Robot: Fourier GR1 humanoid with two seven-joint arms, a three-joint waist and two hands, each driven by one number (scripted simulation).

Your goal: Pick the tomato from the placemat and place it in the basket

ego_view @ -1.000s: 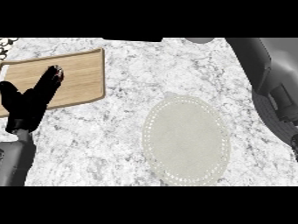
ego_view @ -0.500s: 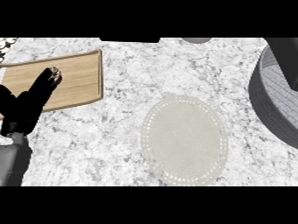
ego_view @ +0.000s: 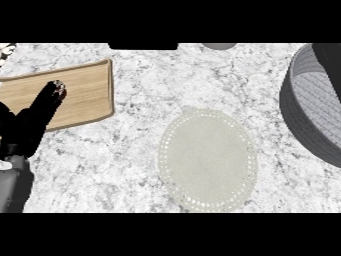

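The left hand (ego_view: 24, 126) lay open, fingers straight and pressed together, thumb apart, holding nothing, its fingertips over the board (ego_view: 84, 87). A small round mark on its forearm (ego_view: 2, 192) was too small to read. The board sat by the counter's (ego_view: 202, 75) left edge. The pale oval placemat (ego_view: 208, 160) lay mid-counter, toward the front edge, bare. The grey woven basket (ego_view: 317, 125) stood at the right edge. The tomato could not be seen.

- A black left hand (ego_view: 25, 126) shows at the left, fingers straight, stretched over a wooden board (ego_view: 84, 85).
- A pale oval placemat (ego_view: 206, 160) lies mid-picture on the marble counter (ego_view: 202, 75).
- A grey basket (ego_view: 317, 131) sits at the right edge, partly cut off.
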